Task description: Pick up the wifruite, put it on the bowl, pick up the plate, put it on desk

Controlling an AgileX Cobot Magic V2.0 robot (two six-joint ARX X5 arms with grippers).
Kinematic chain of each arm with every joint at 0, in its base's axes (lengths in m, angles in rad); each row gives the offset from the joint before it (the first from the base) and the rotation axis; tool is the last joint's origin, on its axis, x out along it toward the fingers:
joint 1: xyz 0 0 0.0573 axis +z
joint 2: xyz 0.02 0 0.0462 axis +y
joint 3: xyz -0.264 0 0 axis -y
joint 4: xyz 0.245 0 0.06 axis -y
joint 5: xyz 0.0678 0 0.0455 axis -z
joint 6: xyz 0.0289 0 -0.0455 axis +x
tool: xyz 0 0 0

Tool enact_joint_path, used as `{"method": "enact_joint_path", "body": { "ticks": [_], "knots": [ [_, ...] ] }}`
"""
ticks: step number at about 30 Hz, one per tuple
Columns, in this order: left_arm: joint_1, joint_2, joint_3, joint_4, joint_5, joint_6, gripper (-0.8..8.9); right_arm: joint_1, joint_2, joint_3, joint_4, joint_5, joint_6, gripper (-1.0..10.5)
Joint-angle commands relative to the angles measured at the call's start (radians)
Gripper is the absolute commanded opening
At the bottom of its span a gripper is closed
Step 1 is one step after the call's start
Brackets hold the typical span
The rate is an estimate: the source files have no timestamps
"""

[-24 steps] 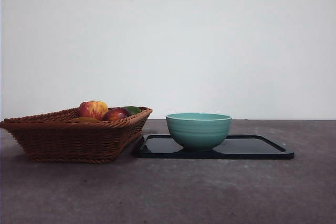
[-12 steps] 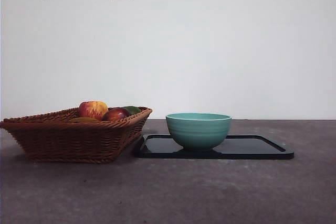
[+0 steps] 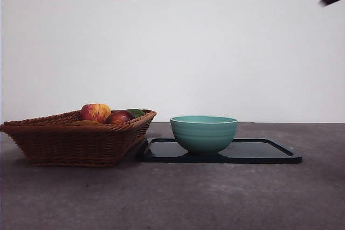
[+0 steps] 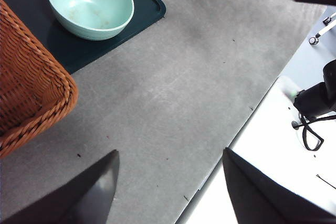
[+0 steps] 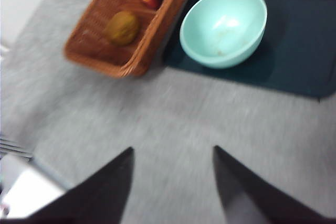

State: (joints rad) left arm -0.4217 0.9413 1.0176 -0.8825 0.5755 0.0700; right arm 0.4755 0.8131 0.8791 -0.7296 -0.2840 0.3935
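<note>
On the desk, a wicker basket holds the brown wifruite beside an apple. Next, the empty bowl stands on a dark tray. Left gripper and right gripper hover high, jaws spread, holding nothing.

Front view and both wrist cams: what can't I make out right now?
- wifruite: front view, almost wholly behind the basket wall; right wrist view, blurred.
- Green fruit: only a sliver past the dark red fruit.
- bowl inside: hidden in the front view.
- Basket contents: cut off in the left wrist view.
</note>
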Motion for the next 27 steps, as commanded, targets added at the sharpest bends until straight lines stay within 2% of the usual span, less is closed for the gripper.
{"method": "enact_joint_path", "body": {
  "ticks": [1,6,9,15,27],
  "knots": [
    [-0.005,0.004,0.011,0.011,0.005,0.02,3.12,-0.007,0.127,0.053,0.046,0.005,-0.02,3.0],
    [-0.005,0.004,0.011,0.012,0.005,0.02,3.12,-0.045,0.348,0.167,0.074,0.008,-0.069,3.0],
    [-0.005,0.004,0.011,0.011,0.005,0.02,3.12,-0.067,0.46,0.245,0.076,0.043,-0.1,3.0],
    [-0.005,0.004,0.011,0.011,0.005,0.02,3.12,-0.107,0.642,0.38,0.075,0.05,-0.145,3.0],
    [-0.005,0.004,0.011,0.011,0.005,0.02,3.12,-0.126,0.883,0.457,0.167,0.05,-0.175,3.0]
  ]
}}
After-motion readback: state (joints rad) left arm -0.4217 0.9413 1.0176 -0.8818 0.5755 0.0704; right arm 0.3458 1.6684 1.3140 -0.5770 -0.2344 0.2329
